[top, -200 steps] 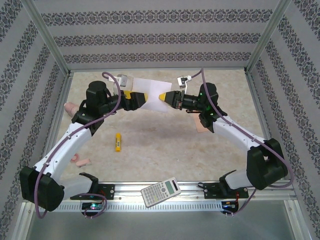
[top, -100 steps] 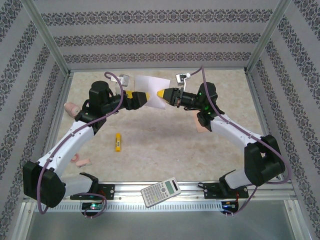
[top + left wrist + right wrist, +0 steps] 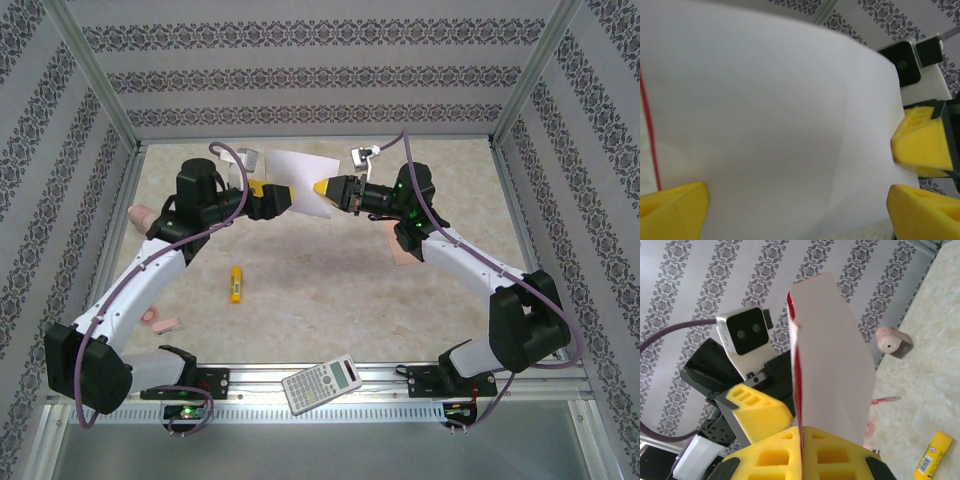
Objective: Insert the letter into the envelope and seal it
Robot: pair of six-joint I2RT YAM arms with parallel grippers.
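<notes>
The letter [image 3: 300, 178] hangs in the air over the far middle of the table, its white back filling the left wrist view [image 3: 770, 110] with a red border line at the left. My right gripper [image 3: 322, 187] is shut on its right edge, the sheet pinched between the yellow pads [image 3: 801, 437]. My left gripper [image 3: 284, 196] stands open at the letter's left side, and the sheet lies between its wide-apart fingers [image 3: 672, 207] without being pinched. The peach envelope [image 3: 400, 250] lies on the table, partly hidden under my right arm.
A yellow glue stick [image 3: 236, 284] lies left of centre. A calculator [image 3: 322, 383] rests on the front rail. A pink round item [image 3: 142, 215] and a small pink piece [image 3: 160, 322] lie at the left. Metal frame posts and patterned walls stand on three sides.
My right gripper has shifted slightly left and up with the letter. My left gripper has stayed about where it was, still open around the sheet.
</notes>
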